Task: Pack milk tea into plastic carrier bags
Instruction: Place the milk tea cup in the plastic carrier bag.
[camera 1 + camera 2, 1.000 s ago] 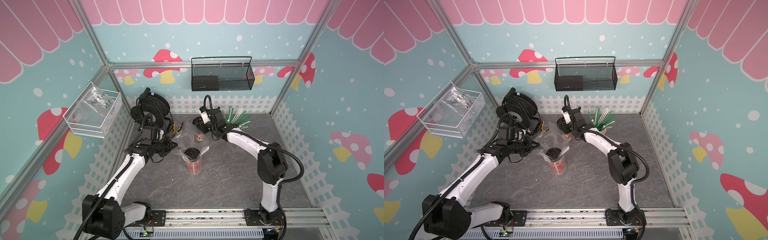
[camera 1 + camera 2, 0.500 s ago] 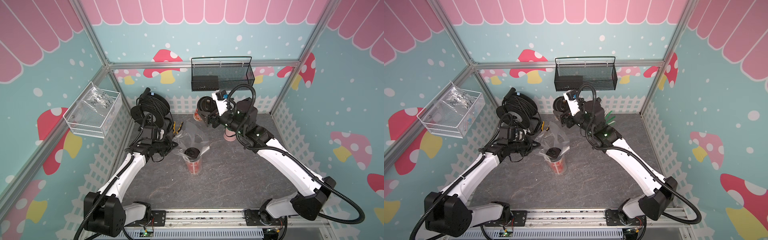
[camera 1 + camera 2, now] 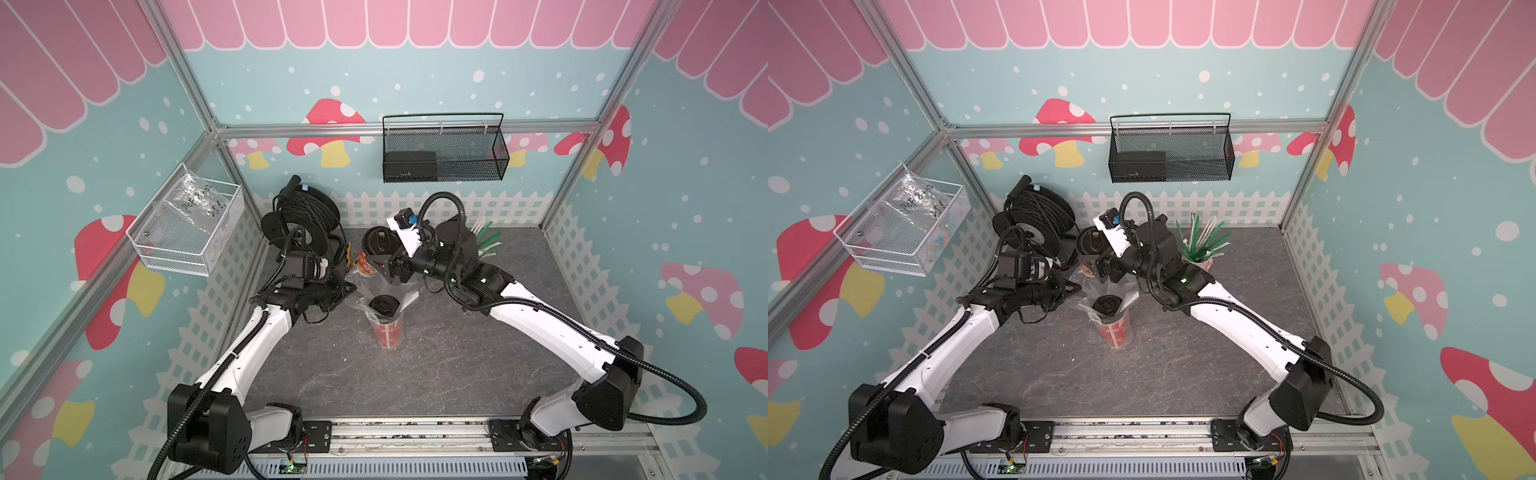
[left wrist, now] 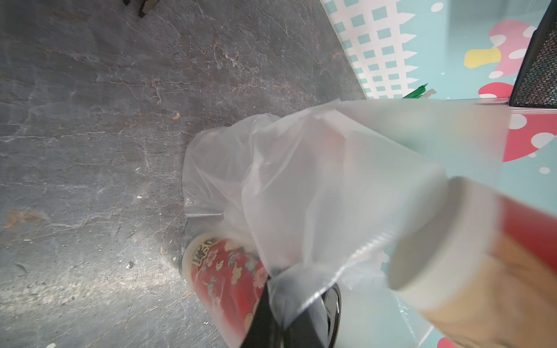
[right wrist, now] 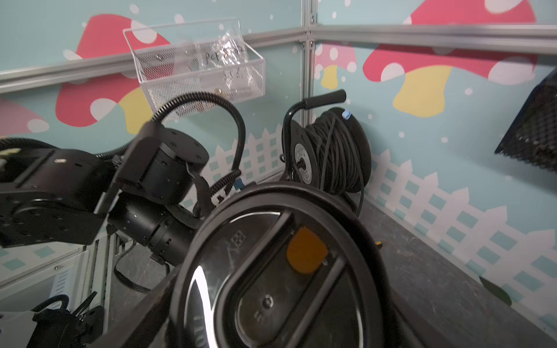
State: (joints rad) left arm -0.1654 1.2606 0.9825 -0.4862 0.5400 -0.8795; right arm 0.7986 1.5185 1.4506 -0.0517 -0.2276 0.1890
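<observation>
Red cup (image 3: pixel 388 328) stands inside the bag (image 3: pixel 406 296), mid-table. White-and-red cup (image 3: pixel 365 262) hangs just behind it, clamped in the right gripper (image 3: pixel 377 266). Left gripper (image 3: pixel 348 290) is closed, pinching the bag's rim. I'd keep the mouth taut and lower the cup upright beside the red one. Mouth width is unreadable and the left wrist view is blurred.
</observation>
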